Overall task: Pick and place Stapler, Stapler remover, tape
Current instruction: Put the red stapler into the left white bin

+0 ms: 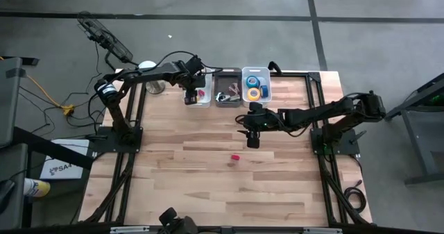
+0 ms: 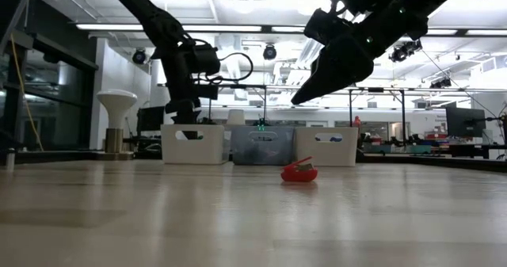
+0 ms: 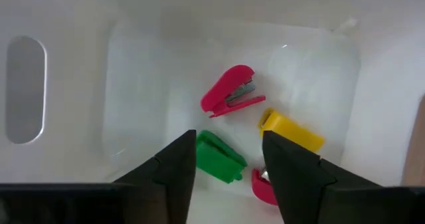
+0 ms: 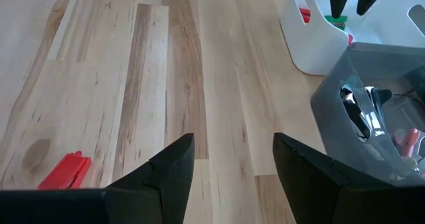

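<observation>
Your left gripper hangs open and empty inside the white bin; your right gripper, open and empty, has bare table around the red stapler.

Evenly and brightly lit from overhead; long white ceiling light strips in the low view, blown out to plain white. Soft, faint shadows only on the pale wooden plank table. Near stretch of table in the low view blurred, with the small red stapler fairly crisp. Left wrist view washed out and hazy: white plastic bin glaring, edges smeared. Dark fingers in the right wrist view soft, out of focus.
</observation>
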